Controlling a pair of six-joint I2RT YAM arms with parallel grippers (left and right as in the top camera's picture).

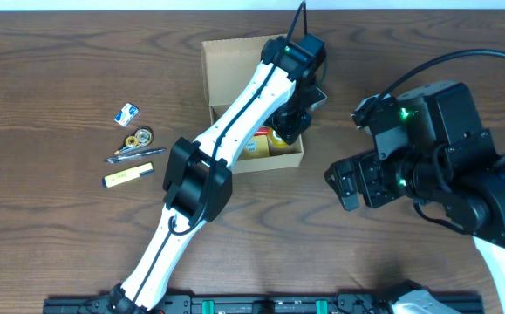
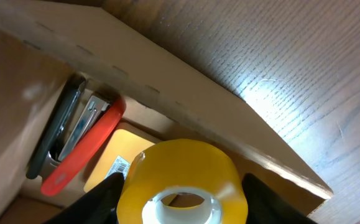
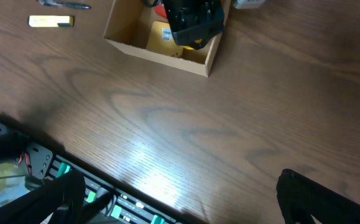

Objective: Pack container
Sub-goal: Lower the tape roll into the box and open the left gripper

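Plainly the left fingers [image 2: 99, 198] are nearer, down inside the container [image 1: 226, 57] with a yellow tape roll [image 2: 181, 171] between them; whether they grip it cannot be told. The right fingers [image 3: 58, 196] gape wide, empty, the container well ahead of them

The table [image 1: 60, 253] is dark brown with wavy wood grain. The box [image 1: 230, 63] is plain tan-brown cardboard. The roll of tape [image 2: 180, 177] is glossy yellow with a white core; the handle [image 2: 83, 155] beside it is red, the pad [image 2: 125, 146] pale yellow. The marker [image 1: 128, 177] is yellow, the little packet [image 1: 128, 114] blue and white. My left arm [image 1: 243, 106] is white with black joints, my right arm [image 1: 448, 161] black with green lights.
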